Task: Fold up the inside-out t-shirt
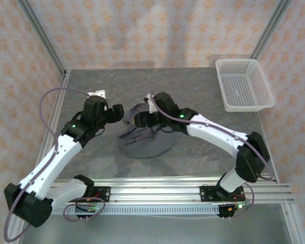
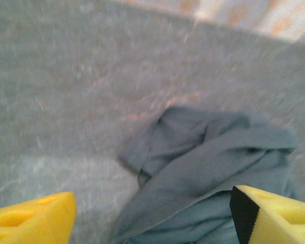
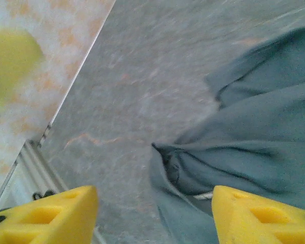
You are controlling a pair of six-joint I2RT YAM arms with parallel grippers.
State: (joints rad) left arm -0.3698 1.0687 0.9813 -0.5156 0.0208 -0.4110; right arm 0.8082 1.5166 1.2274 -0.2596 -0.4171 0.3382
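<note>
My left pincer (image 2: pixel 152 211) and right pincer (image 3: pixel 155 203) both gape wide, gripping nothing, the right poised high over and the left high up to the left of the crumpled slate-grey t-shirt (image 1: pixel 142 142) bunched mid-way across the desk (image 1: pixel 203 91).

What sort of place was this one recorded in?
Probably a staged robot test cell, not a home: patterned backdrop walls, an aluminium frame around a grey table, and a mounting rail at its near edge.

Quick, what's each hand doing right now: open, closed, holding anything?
Left hand: open, holding nothing, close to the crumpled t-shirt.
Right hand: open, holding nothing.
</note>
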